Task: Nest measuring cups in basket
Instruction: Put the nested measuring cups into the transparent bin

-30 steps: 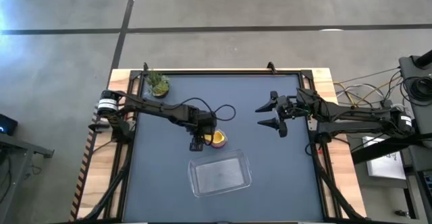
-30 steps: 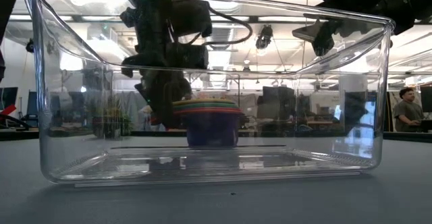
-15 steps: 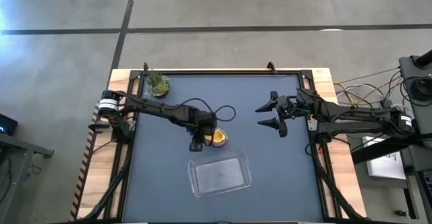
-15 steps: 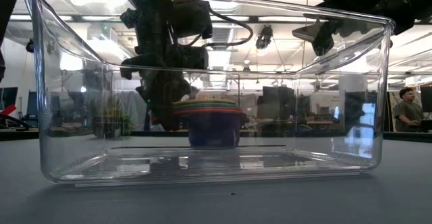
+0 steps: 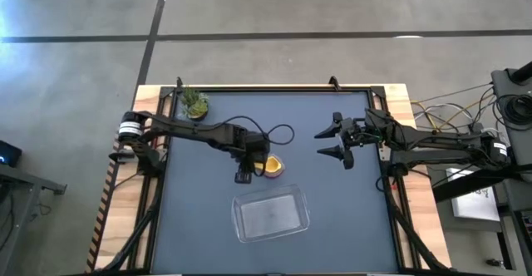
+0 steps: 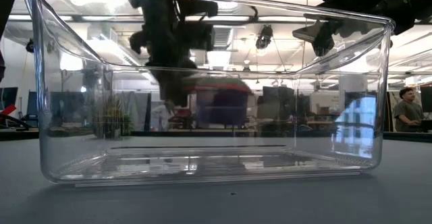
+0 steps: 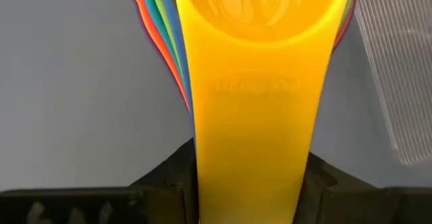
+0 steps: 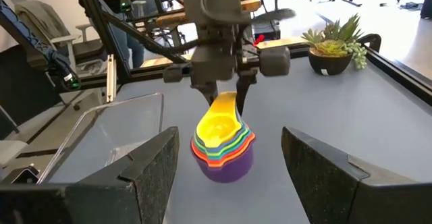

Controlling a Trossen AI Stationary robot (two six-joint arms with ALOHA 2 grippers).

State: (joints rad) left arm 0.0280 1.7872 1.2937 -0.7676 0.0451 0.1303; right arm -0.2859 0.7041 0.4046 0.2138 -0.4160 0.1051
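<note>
The clear basket (image 5: 272,215) is seen nearest, at the front of the worktop (image 5: 199,201). Just behind it, the left pincer (image 5: 257,166) is clenched on the handles of the measuring cups (image 8: 223,146), one nested stack held above the worktop. Six coloured rims are counted; most handles are hidden under the yellow one. Farther right, the right pincer (image 5: 336,140) hovers released.

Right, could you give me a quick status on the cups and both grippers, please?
Left gripper shut on nested cup stack by the handles, lifted off table. Right gripper open, waiting apart. Basket holds no cups; path unobstructed.
</note>
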